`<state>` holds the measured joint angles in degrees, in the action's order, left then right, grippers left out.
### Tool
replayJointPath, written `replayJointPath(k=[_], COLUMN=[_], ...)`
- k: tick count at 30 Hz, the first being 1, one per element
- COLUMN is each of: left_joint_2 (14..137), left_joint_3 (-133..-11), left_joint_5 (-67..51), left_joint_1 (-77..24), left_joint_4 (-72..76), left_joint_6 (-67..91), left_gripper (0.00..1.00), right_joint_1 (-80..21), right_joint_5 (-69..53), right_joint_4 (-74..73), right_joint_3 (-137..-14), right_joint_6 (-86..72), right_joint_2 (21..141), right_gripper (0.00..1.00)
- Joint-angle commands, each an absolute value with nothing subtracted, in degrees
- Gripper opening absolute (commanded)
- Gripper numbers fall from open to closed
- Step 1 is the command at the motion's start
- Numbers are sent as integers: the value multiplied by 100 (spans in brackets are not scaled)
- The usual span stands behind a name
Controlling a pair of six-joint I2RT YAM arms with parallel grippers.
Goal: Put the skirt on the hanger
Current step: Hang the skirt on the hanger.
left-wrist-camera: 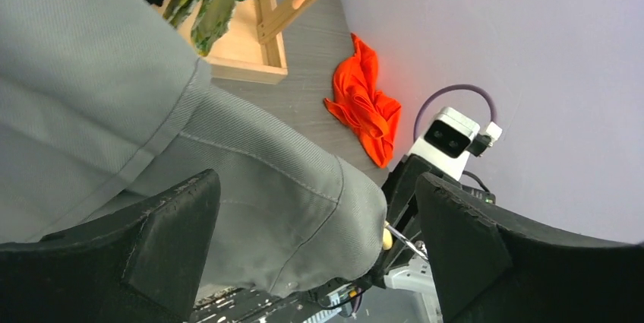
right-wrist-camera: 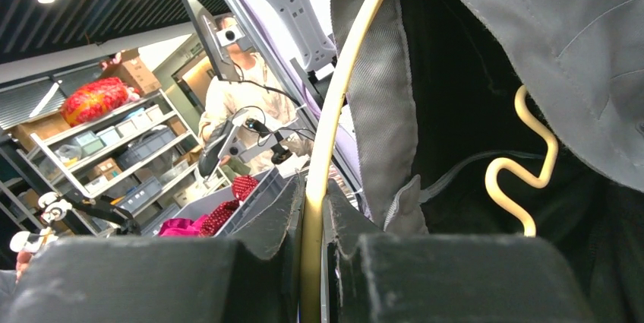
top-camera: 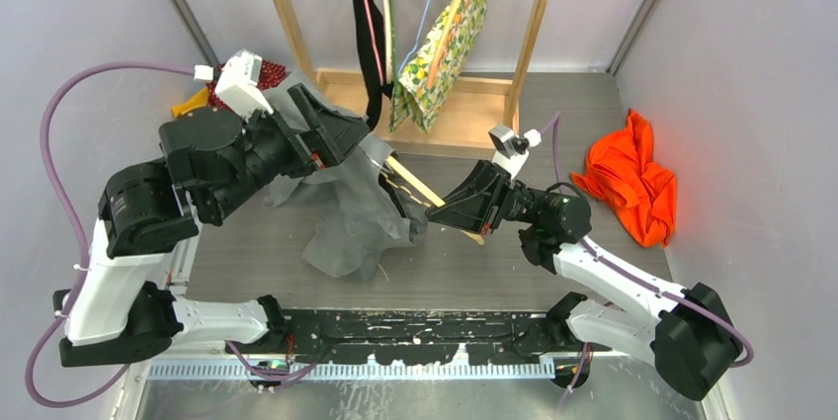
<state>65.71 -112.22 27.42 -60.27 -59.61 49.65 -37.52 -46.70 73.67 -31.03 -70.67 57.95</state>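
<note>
Wooden rack (top-camera: 532, 35) stands at the table's far side with clothes hung on it. The grey skirt (top-camera: 346, 217) is lifted off the table at the middle, bunched against the left gripper (left-wrist-camera: 315, 186), whose jaws stand wide apart with the cloth between them, clear of one finger. The orange cloth (top-camera: 632, 188) lies well apart, to the right. The right gripper (right-wrist-camera: 313, 194) is clamped on the yellow hanger (right-wrist-camera: 328, 110), which pokes into the skirt's waist.

Black-and-white left arm (top-camera: 128, 242) raised, black two-finger left gripper (top-camera: 348, 133) spread wide, right arm (top-camera: 613, 282) raised slightly lower, right gripper (top-camera: 440, 210) pinched on cream hanger (right-wrist-camera: 328, 140)
</note>
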Motion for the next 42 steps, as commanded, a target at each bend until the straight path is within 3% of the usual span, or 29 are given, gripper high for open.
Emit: replayJointPath(k=[1, 14, 26, 29, 31, 33, 35, 39, 42], left_joint_2=[6300, 6166, 6616, 6660, 6646, 6628, 6636, 6623, 6695], left_joint_3=[-11013, -10371, -10218, -10138, -10037, -9985, -10020, -9987, -9996], left_joint_5=[3218, 3654, 2906, 2743, 2623, 2538, 2547, 2503, 2296], left_joint_1=[-6038, -6002, -5908, -5911, -5901, -5868, -5855, -5837, -5806], left_joint_4=[-6336, -6266, -5791, -5640, -5453, -5394, -5447, -5386, -5223], left_joint_6=[5662, 6170, 6095, 6026, 5958, 5912, 5893, 5812, 5642], left_gripper=[99, 99, 100, 92, 67, 51, 42, 37, 20], right_joint_1=[-3867, -4389, -4680, -4698, -4702, -4702, -4702, -4710, -4724], right_joint_5=[-4429, -4519, -4439, -4422, -4422, -4414, -4416, -4427, -4476], right_joint_4=[8152, 7966, 7629, 7650, 7670, 7695, 7708, 7656, 7572], right_joint_3=[-3428, -3471, -3573, -3624, -3645, -3654, -3653, -3679, -3752], right_joint_6=[-6578, -5996, -5511, -5500, -5501, -5509, -5513, -5511, -5517], right_joint_2=[5747, 5950, 6078, 6167, 6225, 6277, 6277, 6310, 6451], right_gripper=[1, 1, 1, 1, 1, 1, 1, 1, 1])
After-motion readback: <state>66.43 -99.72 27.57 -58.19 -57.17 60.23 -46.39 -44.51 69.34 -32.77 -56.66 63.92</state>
